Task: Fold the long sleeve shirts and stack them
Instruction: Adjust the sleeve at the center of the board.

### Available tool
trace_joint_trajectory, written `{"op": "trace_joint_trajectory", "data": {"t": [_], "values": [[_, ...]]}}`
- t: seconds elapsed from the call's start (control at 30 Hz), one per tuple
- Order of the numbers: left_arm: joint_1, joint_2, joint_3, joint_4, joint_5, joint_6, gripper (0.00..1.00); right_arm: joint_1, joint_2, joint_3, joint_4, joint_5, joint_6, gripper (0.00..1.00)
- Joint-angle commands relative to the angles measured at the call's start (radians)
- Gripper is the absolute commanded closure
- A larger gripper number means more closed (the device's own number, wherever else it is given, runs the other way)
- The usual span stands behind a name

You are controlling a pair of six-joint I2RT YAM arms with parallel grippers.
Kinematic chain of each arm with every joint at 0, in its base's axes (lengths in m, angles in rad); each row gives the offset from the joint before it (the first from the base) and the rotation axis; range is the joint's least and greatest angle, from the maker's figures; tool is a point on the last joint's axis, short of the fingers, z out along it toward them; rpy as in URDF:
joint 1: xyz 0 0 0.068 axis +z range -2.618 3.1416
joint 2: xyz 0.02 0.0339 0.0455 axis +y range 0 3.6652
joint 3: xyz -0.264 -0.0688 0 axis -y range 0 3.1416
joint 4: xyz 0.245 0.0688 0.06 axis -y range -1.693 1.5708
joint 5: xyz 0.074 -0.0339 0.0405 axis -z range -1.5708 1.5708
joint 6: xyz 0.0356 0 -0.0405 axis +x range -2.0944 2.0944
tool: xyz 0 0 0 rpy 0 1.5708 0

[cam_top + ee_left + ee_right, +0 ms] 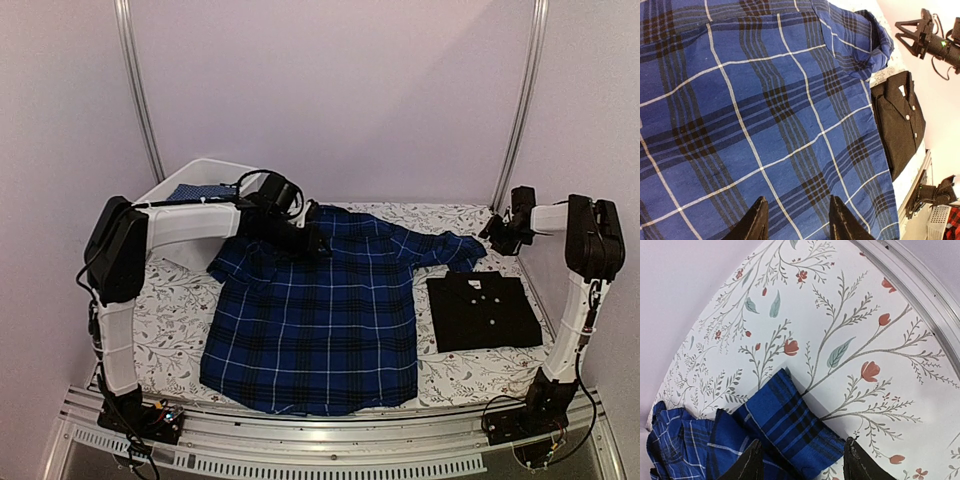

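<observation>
A navy-and-blue plaid long sleeve shirt (310, 320) lies spread flat in the middle of the table, one sleeve reaching right. A black shirt (483, 310) lies folded to its right, collar and white buttons up (900, 120). My left gripper (300, 238) hovers over the plaid shirt's collar end; its open fingers (759, 222) frame flat plaid cloth (765, 115), and nothing is pinched. My right gripper (503, 236) is at the sleeve's end. In the right wrist view its jaws (802, 465) stand open, one on each side of the plaid cuff (790, 425), which lies on the table.
A white bin (215, 170) holding blue patterned cloth (195, 192) stands at the back left, behind the left arm. The floral table cover (170, 320) shows around both shirts. A metal rail (920, 285) edges the table near the right gripper.
</observation>
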Motion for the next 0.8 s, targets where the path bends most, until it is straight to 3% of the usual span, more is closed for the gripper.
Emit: {"op": "trace_joint_trajectory", "data": {"t": [0.0, 0.17, 0.23, 0.37, 0.43, 0.77], "values": [[-0.01, -0.053, -0.014, 0.024, 0.013, -0.016, 0.59, 0.009, 0.074, 0.04, -0.062, 0.02, -0.028, 0.47], [-0.009, -0.06, -0.013, 0.022, 0.01, -0.006, 0.59, 0.049, 0.119, 0.055, -0.069, 0.02, -0.036, 0.52], [-0.006, -0.065, -0.01, 0.019, 0.009, -0.003, 0.59, 0.051, 0.13, 0.055, -0.07, 0.026, -0.032, 0.62], [-0.004, -0.078, -0.015, 0.02, 0.018, -0.001, 0.59, 0.051, 0.117, 0.072, -0.082, 0.068, -0.044, 0.9], [-0.002, -0.087, -0.019, 0.025, 0.021, -0.003, 0.59, 0.051, 0.105, 0.111, -0.111, 0.077, -0.061, 0.98], [0.011, -0.121, -0.066, 0.08, 0.05, -0.025, 0.59, 0.134, -0.027, 0.269, -0.216, 0.105, -0.128, 1.0]]}}
